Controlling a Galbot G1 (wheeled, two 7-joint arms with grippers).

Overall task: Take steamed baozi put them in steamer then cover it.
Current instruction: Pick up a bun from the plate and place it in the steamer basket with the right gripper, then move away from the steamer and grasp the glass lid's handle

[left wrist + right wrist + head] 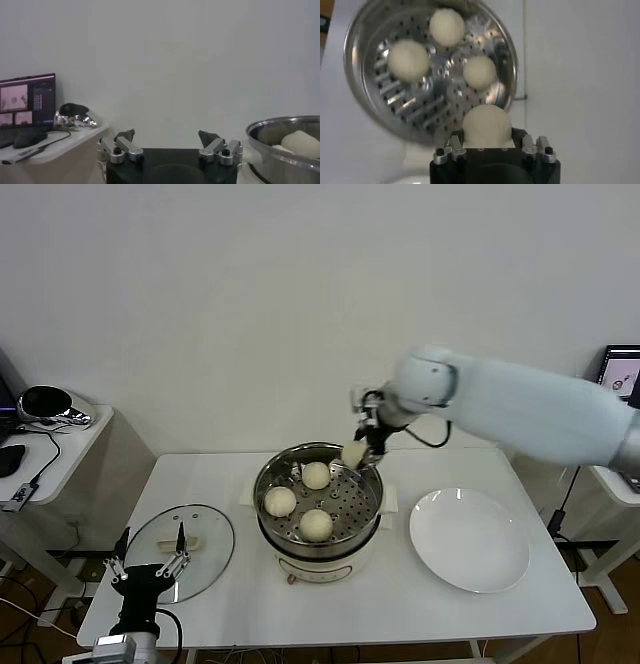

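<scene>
The right gripper [358, 450] is clamped on the fourth baozi [486, 125], held over the far right rim of the steamer [268, 484] at the desk's middle. Three buns [316, 525] sit on the perforated tray [415, 107]. It should probably lower into the open gap before releasing. The left gripper [148, 567], fingers apart, waits by the glass lid [215, 539] near the front left corner.

The right claw [487, 145] fingers are visible on either side of the held baozi [486, 126]; steamer [287, 145] cut off.
</scene>
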